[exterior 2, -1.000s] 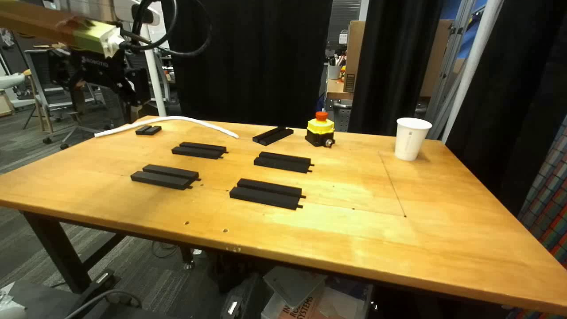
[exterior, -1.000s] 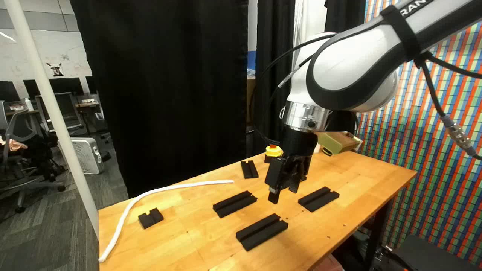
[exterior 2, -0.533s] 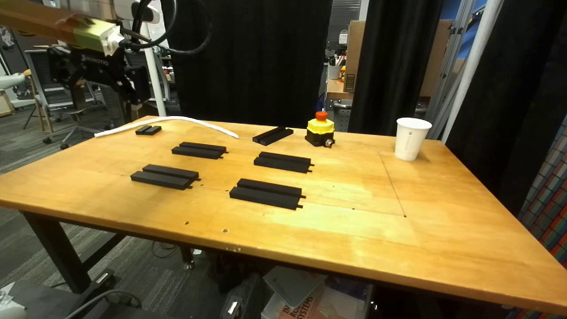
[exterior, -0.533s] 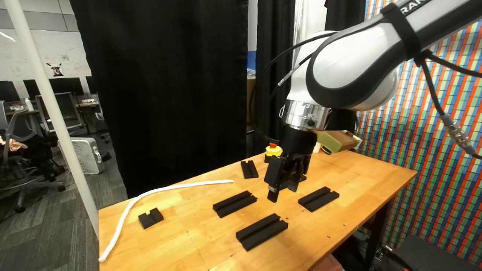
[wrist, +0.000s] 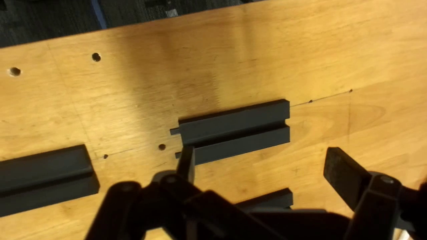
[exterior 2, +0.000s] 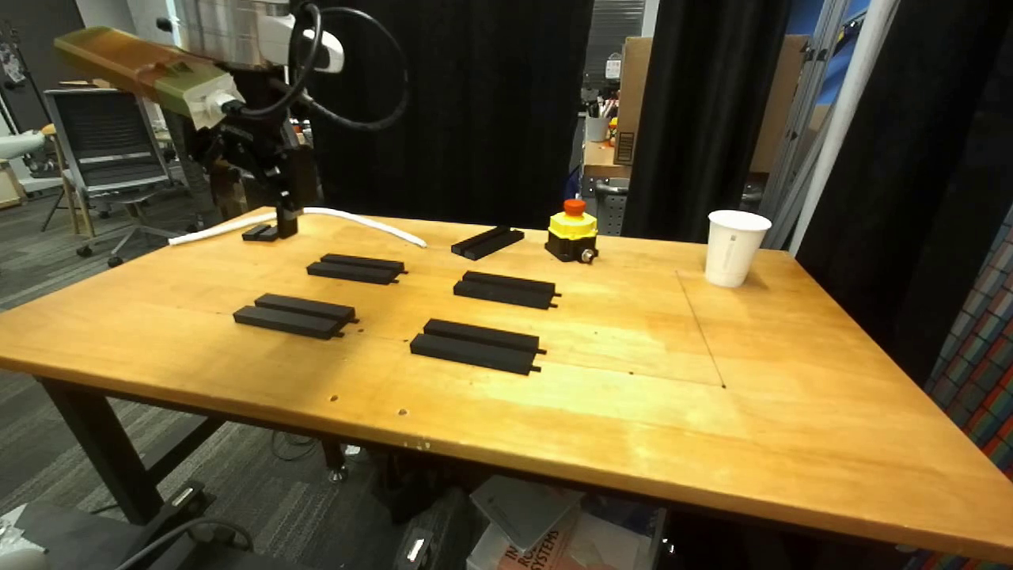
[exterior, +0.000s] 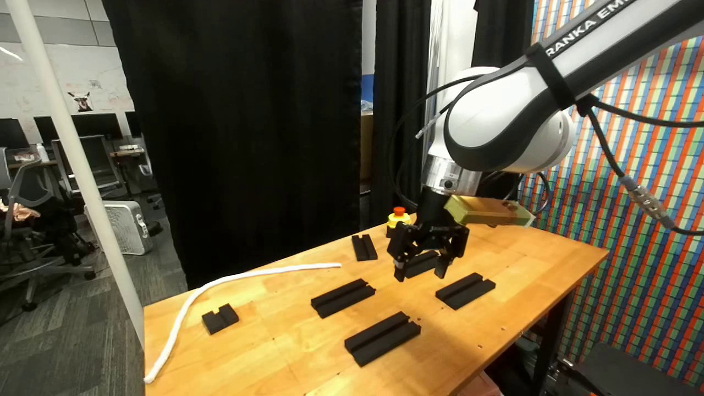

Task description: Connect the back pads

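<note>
Several matte-black back pads lie flat and apart on the table, each with a groove along its length. In an exterior view, pads show at the front left (exterior 2: 294,317), front right (exterior 2: 475,348), back left (exterior 2: 356,269) and back right (exterior 2: 505,291). Small pegs stick out at their right ends. My gripper (exterior: 420,273) is open and empty above the table; the back right pad (exterior: 421,265) shows behind it. In the wrist view the gripper (wrist: 260,151) has its fingers spread wide. The front left pad (wrist: 240,125) lies beyond them; the back left pad (wrist: 270,199) is partly hidden.
An angled black grooved slab (exterior 2: 488,241) lies near the yellow-and-red stop button (exterior 2: 573,231). A small stubby black block (exterior: 220,318) and a white cord (exterior: 236,280) lie at the left. A white cup (exterior 2: 736,247) stands at the back right.
My gripper has turned about the wrist, so both fingers now show spread apart. It has also moved down and to the right in an exterior view. The pads have not moved.
</note>
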Available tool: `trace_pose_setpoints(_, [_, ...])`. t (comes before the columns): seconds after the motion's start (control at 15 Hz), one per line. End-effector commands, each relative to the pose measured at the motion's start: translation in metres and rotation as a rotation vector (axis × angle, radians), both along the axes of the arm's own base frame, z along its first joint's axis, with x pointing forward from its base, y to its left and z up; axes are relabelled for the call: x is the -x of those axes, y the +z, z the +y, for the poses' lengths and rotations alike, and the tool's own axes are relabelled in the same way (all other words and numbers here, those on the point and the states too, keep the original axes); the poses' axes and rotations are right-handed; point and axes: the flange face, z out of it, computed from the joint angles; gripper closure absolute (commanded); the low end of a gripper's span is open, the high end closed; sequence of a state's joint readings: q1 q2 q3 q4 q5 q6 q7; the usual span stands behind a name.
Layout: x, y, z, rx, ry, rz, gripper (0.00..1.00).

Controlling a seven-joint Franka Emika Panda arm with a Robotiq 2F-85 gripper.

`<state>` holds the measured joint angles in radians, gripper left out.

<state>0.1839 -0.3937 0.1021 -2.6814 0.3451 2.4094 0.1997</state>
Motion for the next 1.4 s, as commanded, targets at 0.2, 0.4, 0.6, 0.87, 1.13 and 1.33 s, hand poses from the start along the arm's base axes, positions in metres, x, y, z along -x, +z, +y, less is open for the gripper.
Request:
trace_pose_setpoints(0.2, [-0.035,-0.054,-0.036,-0.053,-0.35,0.068,0.0])
trace_pose_setpoints(0.4, [-0.046,-0.079,-0.039,-0.071,-0.508,0.1,0.0])
trace_pose_setpoints(0.6, [-0.051,-0.096,-0.035,-0.088,-0.664,0.133,0.0])
trace_pose_setpoints(0.87, [-0.051,-0.099,-0.026,-0.109,-0.87,0.165,0.0])
trace_pose_setpoints(1.13, [-0.039,-0.099,-0.025,-0.127,-1.083,0.184,0.0])
trace_pose_setpoints(1.33, [-0.031,-0.104,-0.042,-0.144,-1.239,0.195,0.0])
